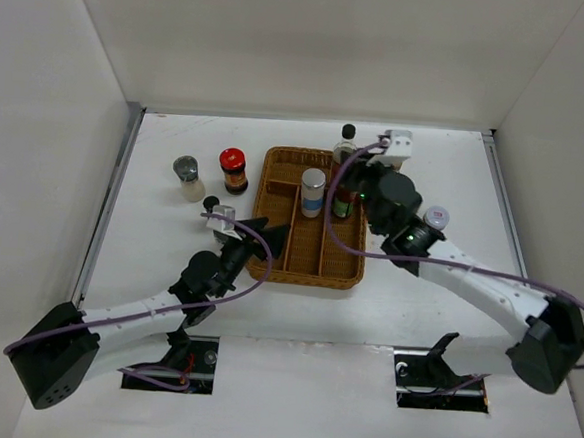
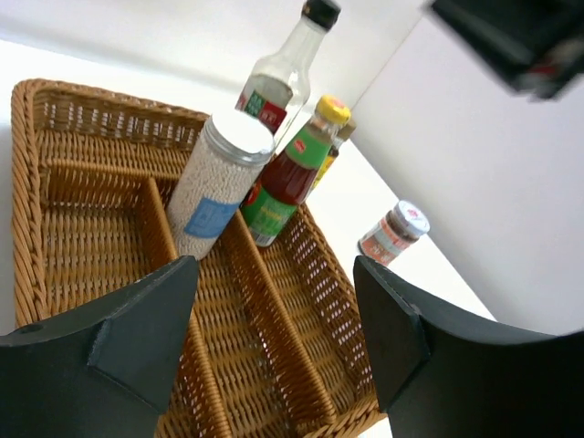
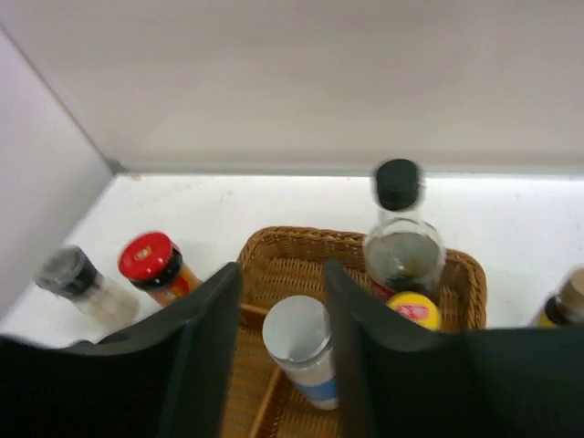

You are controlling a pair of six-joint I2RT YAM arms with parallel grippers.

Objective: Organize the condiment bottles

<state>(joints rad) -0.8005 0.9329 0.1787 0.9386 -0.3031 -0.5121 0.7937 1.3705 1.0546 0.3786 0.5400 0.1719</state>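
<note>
Hovering with left gripper (image 2: pixel 274 274) splayed empty at the wicker tray's (image 1: pixel 308 279) near corner, right gripper (image 3: pixel 281 274) likewise above its silver-capped shaker (image 1: pixel 313 190) and yellow-capped sauce bottle (image 2: pixel 292 173), small jar (image 1: pixel 435 218) seemingly half-hidden behind right arm (image 1: pixel 468 276).

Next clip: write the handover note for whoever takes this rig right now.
Left gripper: open, empty, over the near left edge of the wicker tray.
Right gripper: open, empty, above the tray's far end.
Done: silver-capped shaker and yellow-capped sauce bottle stand in the tray.
Left: red-lidded jar and grey-topped shaker left of the tray, white-lidded jar right of it.
Black-capped clear bottle: in the tray.
</note>
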